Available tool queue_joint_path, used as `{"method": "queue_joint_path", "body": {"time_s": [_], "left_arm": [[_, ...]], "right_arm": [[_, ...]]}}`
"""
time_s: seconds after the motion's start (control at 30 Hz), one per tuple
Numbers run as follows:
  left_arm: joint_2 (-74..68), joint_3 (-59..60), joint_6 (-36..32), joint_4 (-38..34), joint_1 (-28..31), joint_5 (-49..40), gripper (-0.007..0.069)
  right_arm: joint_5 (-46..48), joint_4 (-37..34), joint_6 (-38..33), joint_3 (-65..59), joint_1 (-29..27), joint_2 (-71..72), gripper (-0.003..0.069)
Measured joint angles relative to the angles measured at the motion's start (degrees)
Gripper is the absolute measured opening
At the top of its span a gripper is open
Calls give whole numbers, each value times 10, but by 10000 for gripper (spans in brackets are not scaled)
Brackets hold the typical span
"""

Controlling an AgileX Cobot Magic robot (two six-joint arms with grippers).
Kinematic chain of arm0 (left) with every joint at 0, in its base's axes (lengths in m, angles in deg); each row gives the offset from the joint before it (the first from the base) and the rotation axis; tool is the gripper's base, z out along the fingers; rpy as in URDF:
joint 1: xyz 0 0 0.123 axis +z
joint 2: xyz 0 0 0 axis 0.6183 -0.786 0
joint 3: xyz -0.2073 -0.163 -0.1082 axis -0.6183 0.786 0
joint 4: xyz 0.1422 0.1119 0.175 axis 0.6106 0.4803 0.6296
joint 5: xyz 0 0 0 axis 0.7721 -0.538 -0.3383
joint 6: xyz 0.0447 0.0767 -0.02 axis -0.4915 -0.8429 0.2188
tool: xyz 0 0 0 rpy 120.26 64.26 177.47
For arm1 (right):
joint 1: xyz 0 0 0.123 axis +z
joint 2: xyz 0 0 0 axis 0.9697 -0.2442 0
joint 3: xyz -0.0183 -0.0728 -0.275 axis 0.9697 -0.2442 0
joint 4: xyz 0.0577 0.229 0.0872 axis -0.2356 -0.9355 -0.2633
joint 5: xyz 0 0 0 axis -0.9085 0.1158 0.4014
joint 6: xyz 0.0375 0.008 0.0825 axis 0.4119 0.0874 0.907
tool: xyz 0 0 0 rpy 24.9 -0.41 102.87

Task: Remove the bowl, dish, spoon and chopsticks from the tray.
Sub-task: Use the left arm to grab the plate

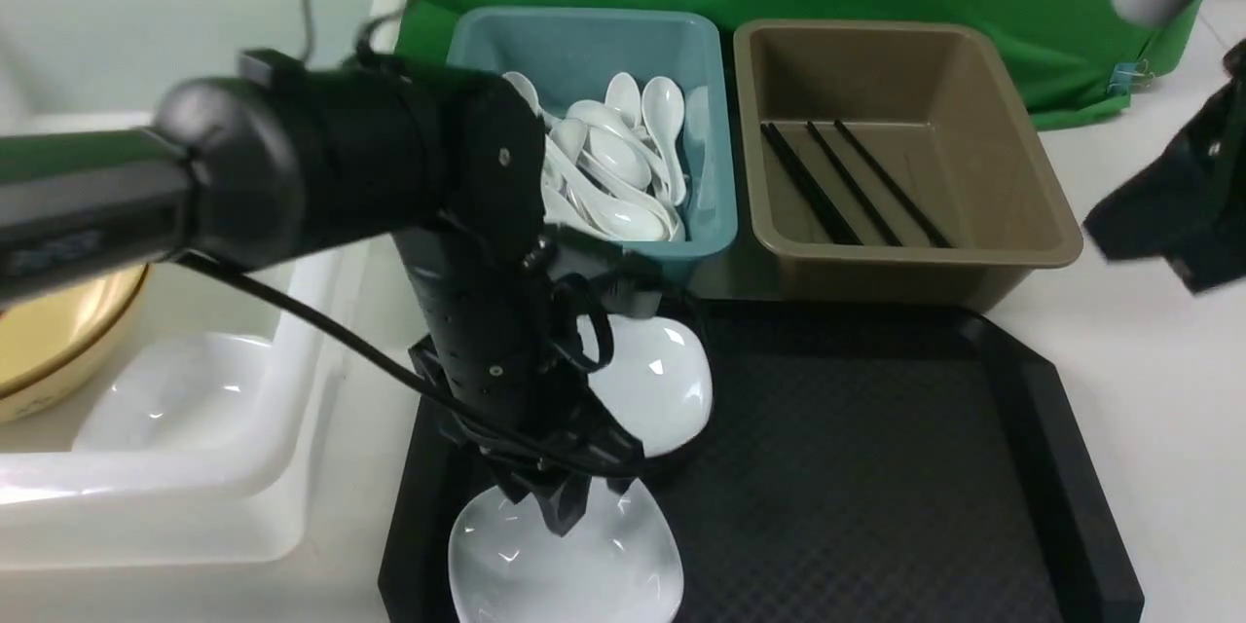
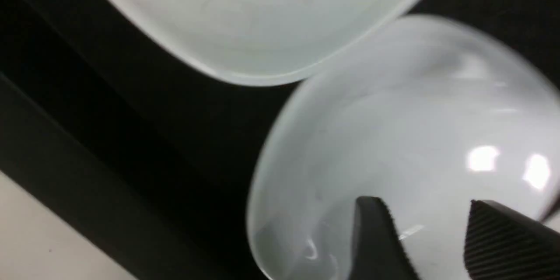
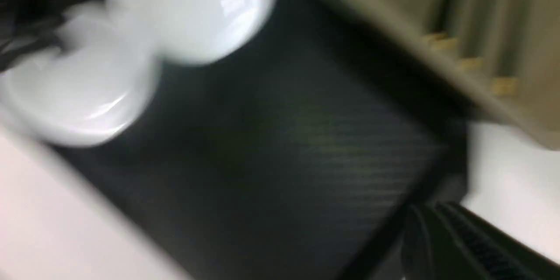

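Two white dishes lie on the left part of the black tray [image 1: 876, 467], a near one [image 1: 565, 565] and a far one [image 1: 652, 380]. My left gripper [image 1: 569, 516] points down over the near dish [image 2: 393, 140]. Its jaws [image 2: 426, 223] stand apart with only the dish's inner surface showing between them. The far dish [image 2: 262, 17] touches the near one's rim. The yellow bowl [image 1: 58, 331] sits in the white bin. Black chopsticks [image 1: 847, 180] lie in the brown tub. White spoons [image 1: 613, 165] fill the teal tub. My right gripper [image 3: 420, 223] is shut, off the tray's right edge.
The white bin [image 1: 195, 506] at the left also holds a white dish [image 1: 175, 399]. The teal tub [image 1: 594, 49] and the brown tub [image 1: 905, 156] stand just behind the tray. My right arm [image 1: 1168, 204] hangs at the far right. A green cloth backs the scene.
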Motion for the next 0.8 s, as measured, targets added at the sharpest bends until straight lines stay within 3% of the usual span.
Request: {"method": "queue_joint_path", "body": {"time_s": [0.2, 0.37, 0.63, 0.7, 0.8], "left_arm": [[-10, 0, -10, 34, 3, 32, 373], [-12, 0, 3, 83, 3, 45, 374], [-58, -1, 16, 83, 4, 42, 375], [-67, -1, 18, 80, 4, 40, 371], [-73, -1, 19, 60, 4, 34, 293]], "right_arm": [[11, -59, -81, -29, 31, 2, -2], [14, -61, -105, -56, 65, 2, -2], [12, -63, -112, -57, 84, 2, -2], [11, -63, -112, -57, 84, 2, -2], [11, -63, -112, -57, 84, 2, -2]]}}
